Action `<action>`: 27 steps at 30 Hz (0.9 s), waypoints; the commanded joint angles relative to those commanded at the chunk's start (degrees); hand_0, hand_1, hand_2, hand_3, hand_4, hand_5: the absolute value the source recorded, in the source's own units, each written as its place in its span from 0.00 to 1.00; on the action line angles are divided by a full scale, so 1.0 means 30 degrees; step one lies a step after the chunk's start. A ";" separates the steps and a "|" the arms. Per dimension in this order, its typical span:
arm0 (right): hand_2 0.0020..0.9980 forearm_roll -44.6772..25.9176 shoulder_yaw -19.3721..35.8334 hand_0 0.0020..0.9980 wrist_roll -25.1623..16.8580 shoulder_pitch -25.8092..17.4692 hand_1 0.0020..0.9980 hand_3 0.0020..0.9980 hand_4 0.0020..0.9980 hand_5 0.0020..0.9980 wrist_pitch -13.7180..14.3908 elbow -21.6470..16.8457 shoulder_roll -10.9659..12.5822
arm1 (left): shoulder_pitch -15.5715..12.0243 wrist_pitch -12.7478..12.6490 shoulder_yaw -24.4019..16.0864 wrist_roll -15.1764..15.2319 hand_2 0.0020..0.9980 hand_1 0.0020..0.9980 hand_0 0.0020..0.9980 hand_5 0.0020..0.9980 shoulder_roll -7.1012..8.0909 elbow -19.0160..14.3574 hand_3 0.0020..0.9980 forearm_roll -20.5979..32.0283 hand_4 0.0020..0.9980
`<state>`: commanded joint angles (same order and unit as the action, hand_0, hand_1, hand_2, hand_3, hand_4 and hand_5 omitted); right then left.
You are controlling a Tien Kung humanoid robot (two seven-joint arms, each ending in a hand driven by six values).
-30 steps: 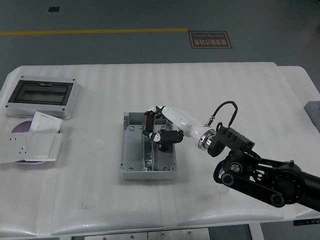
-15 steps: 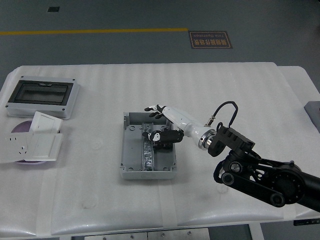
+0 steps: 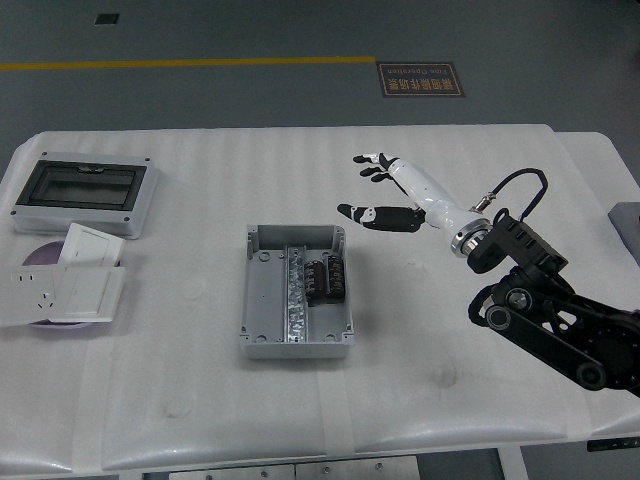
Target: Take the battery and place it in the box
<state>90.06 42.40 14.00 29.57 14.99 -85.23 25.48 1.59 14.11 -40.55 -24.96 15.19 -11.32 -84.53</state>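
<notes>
An open grey box [image 3: 296, 292] lies at the middle of the white table. Inside it, on the right of a metal rail, rests the dark battery [image 3: 325, 279]. My right hand [image 3: 368, 190] hovers up and to the right of the box, well apart from it. Its white palm faces left, its black-tipped fingers [image 3: 372, 159] are spread, and it holds nothing. My black right arm [image 3: 560, 320] comes in from the right edge. My left hand is out of the picture.
A grey enclosure with a dark window [image 3: 84, 191] sits at the far left. Below it lie white socket plates [image 3: 68, 284] on a purple disc. The table's right edge [image 3: 620, 190] is near my arm.
The right hand let go of the battery inside the box, then lifted up and away to the right with fingers spread. The battery now lies in the box.
</notes>
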 joint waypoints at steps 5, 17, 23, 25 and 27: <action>0.81 0.0334 0.2199 0.86 -0.0171 -0.1246 0.79 0.89 0.89 0.54 0.0226 -0.0170 0.0133 | 0.0310 0.0019 0.0064 0.0024 0.60 0.67 0.65 0.00 0.0114 -0.0011 0.62 -0.0064 0.62; 0.80 -0.0309 0.6597 0.84 -0.0850 -0.4517 0.78 0.88 0.90 0.55 0.0638 -0.0297 0.0153 | 0.0742 0.0133 0.0032 -0.0028 0.60 0.67 0.65 0.00 0.0387 -0.0041 0.62 -0.0229 0.62; 0.80 -0.0465 0.7120 0.83 -0.1089 -0.4941 0.78 0.87 0.90 0.55 0.0761 -0.0257 -0.0130 | 0.0900 0.0122 0.0115 0.0000 0.60 0.67 0.65 0.00 0.0387 -0.0048 0.62 -0.0186 0.62; 0.80 -0.0439 0.7191 0.83 -0.1118 -0.4996 0.78 0.87 0.90 0.55 0.0786 -0.0291 -0.0166 | 0.0920 0.0106 0.0118 0.0008 0.60 0.67 0.65 0.00 0.0388 -0.0037 0.62 -0.0178 0.62; 0.80 -0.0341 0.7291 0.83 -0.1118 -0.5062 0.78 0.87 0.90 0.55 0.0814 -0.0349 -0.0160 | 0.0870 0.0085 0.0164 0.0014 0.60 0.67 0.65 0.00 0.0373 -0.0029 0.62 -0.0093 0.62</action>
<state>89.04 64.27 10.65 14.38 17.44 -86.27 25.00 4.20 14.36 -40.06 -24.92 16.31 -11.40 -84.81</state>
